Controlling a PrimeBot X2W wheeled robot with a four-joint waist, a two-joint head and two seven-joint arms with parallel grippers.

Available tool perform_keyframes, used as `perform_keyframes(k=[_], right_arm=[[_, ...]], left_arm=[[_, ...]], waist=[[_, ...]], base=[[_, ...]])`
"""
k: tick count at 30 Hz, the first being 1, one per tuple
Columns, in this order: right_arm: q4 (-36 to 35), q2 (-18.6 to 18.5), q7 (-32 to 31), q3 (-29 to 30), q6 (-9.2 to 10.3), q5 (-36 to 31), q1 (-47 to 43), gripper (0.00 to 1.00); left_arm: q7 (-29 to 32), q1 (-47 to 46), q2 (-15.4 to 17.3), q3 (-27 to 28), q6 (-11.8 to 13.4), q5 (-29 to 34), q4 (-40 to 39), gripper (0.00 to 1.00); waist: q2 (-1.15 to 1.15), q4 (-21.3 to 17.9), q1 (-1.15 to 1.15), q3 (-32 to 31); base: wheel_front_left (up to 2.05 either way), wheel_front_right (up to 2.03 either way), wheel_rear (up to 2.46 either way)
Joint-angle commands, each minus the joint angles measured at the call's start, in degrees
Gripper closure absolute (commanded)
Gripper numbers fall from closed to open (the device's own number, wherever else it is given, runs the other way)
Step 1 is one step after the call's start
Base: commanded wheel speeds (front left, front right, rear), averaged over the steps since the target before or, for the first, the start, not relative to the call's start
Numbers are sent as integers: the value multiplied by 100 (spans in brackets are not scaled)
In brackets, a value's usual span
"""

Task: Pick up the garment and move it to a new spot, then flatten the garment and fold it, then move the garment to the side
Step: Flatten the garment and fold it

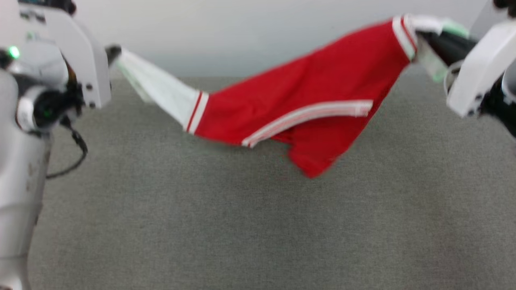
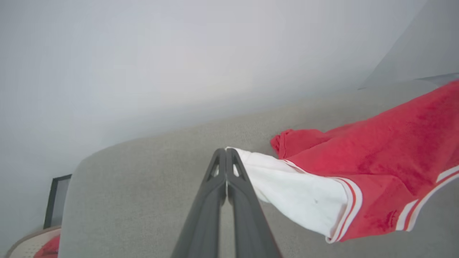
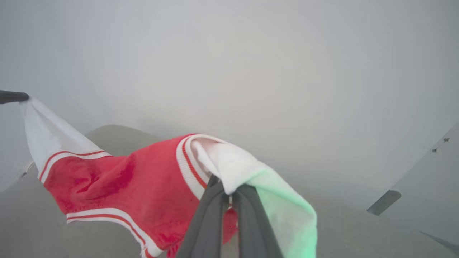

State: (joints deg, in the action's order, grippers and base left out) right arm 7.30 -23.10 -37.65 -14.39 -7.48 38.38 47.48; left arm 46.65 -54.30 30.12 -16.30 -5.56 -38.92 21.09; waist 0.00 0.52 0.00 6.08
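The garment (image 1: 306,100), a red jersey with white panels and thin stripes, hangs stretched in the air above the grey table (image 1: 242,225). My left gripper (image 1: 114,52) is shut on the tip of one white panel at the upper left; in the left wrist view the gripper (image 2: 226,152) pinches that white corner (image 2: 297,193). At the upper right my right gripper (image 1: 427,40) is shut on the other white panel, which drapes over its dark fingers (image 3: 215,211) in the right wrist view. The red middle (image 3: 118,182) sags between both grips, one lobe hanging lowest.
The grey cloth-covered table spreads wide below the garment, with a pale wall (image 1: 242,28) behind it. A dark cable (image 1: 76,153) loops off my left arm. A basket rim with red cloth (image 2: 43,247) peeks in at the left wrist view's lower left.
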Motion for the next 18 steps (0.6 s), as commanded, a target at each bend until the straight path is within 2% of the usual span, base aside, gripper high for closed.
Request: perform_keyframes(k=[1, 10, 18], right_arm=[[94, 41, 180, -39, -2, -52, 227, 100], [962, 163, 1336, -486, -2, -162, 1489, 100], [1537, 106, 1833, -578, -2, -176, 2276, 100]], left_arm=[[-74, -207, -22, -24, -36, 70, 64, 100], [-611, -1399, -86, -199, -128, 373, 560, 100], [-1177, -2317, -160, -278, -90, 687, 950, 100]], waist=[[0, 33, 0, -90], [0, 42, 0, -137], [0, 103, 0, 243]], base=[[0, 0, 0], [0, 0, 0], [0, 0, 0]])
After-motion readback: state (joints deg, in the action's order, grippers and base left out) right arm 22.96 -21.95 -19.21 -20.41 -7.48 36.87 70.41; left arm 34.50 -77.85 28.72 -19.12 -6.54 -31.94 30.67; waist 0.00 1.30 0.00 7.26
